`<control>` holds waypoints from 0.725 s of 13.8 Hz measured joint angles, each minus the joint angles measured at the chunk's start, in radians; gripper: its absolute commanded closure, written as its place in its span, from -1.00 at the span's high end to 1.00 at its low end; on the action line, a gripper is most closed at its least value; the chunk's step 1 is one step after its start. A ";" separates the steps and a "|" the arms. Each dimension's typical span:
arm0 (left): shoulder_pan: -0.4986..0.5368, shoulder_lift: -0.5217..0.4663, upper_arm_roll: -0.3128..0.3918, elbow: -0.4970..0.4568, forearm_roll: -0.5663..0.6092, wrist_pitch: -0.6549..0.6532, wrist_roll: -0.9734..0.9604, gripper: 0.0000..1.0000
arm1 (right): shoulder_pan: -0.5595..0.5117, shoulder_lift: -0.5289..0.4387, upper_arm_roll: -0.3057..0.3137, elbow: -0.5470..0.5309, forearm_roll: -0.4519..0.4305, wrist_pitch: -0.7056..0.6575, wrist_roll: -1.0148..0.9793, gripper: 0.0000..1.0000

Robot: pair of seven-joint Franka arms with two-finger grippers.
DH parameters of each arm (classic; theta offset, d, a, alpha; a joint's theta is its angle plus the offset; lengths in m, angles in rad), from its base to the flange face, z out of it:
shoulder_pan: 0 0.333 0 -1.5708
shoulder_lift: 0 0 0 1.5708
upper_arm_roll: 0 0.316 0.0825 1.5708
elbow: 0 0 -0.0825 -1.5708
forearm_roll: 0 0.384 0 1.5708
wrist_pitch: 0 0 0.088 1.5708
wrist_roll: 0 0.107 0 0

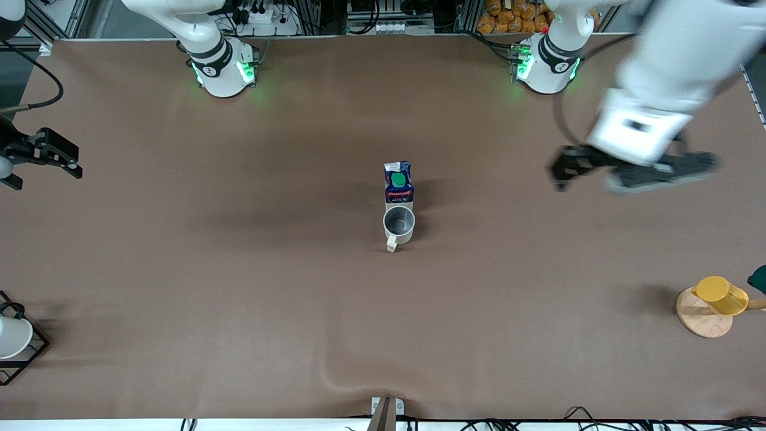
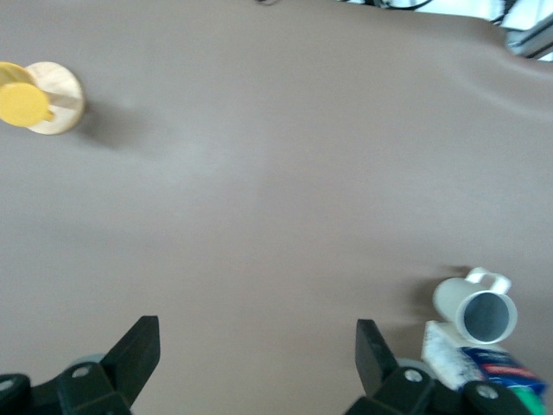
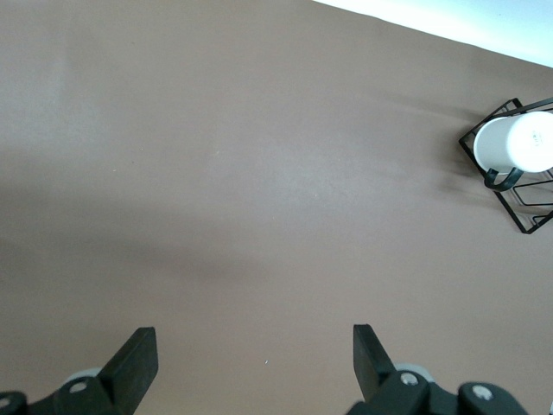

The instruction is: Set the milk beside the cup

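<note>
Front view of the table with both wrist views. The milk, a dark blue carton with a green cap, stands upright at mid-table, directly beside the cup and apparently touching it; the cup lies nearer the front camera, its handle toward that camera. The left gripper hangs in the air over bare cloth toward the left arm's end of the table, well apart from both objects, its fingers spread wide and holding nothing. The right gripper waits over the cloth at the right arm's end, likewise wide open and empty. A yellow cup on a wooden disc and a white cup in a black wire rack sit near the table's ends. The placement appears complete. Remaining risk: any low sweep of the left arm across mid-table could clip the tall, narrow carton and topple it onto the cup, since the two stand so close together.
</note>
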 measured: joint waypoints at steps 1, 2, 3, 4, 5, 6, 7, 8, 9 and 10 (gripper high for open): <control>0.064 -0.002 0.001 -0.001 -0.027 -0.021 0.069 1.00 | 0.000 -0.005 0.001 0.000 0.000 0.000 0.000 1.00; 0.117 -0.002 0.001 -0.002 -0.054 -0.038 0.122 1.00 | 0.001 -0.009 0.002 0.001 0.000 0.000 0.000 1.00; 0.155 -0.005 0.000 -0.002 -0.078 -0.051 0.154 1.00 | 0.002 -0.012 0.005 0.005 0.000 0.000 0.000 1.00; 0.178 -0.009 0.001 -0.003 -0.097 -0.063 0.171 1.00 | 0.004 -0.015 0.008 0.012 0.000 -0.002 0.000 1.00; 0.185 -0.019 0.003 -0.006 -0.110 -0.070 0.179 1.00 | 0.006 -0.018 0.009 0.016 0.001 -0.006 0.012 1.00; 0.171 -0.035 0.016 -0.015 -0.113 -0.077 0.179 1.00 | 0.007 -0.019 0.010 0.018 0.006 -0.011 0.038 1.00; 0.121 -0.056 0.068 -0.029 -0.115 -0.083 0.179 1.00 | 0.008 -0.020 0.010 0.018 0.013 -0.016 0.059 1.00; 0.037 -0.078 0.163 -0.045 -0.120 -0.088 0.179 1.00 | 0.009 -0.020 0.010 0.018 0.019 -0.019 0.070 1.00; -0.053 -0.099 0.270 -0.059 -0.129 -0.094 0.187 1.00 | 0.010 -0.020 0.011 0.018 0.023 -0.020 0.078 1.00; -0.116 -0.118 0.351 -0.075 -0.135 -0.099 0.211 1.00 | 0.010 -0.020 0.011 0.018 0.025 -0.021 0.081 1.00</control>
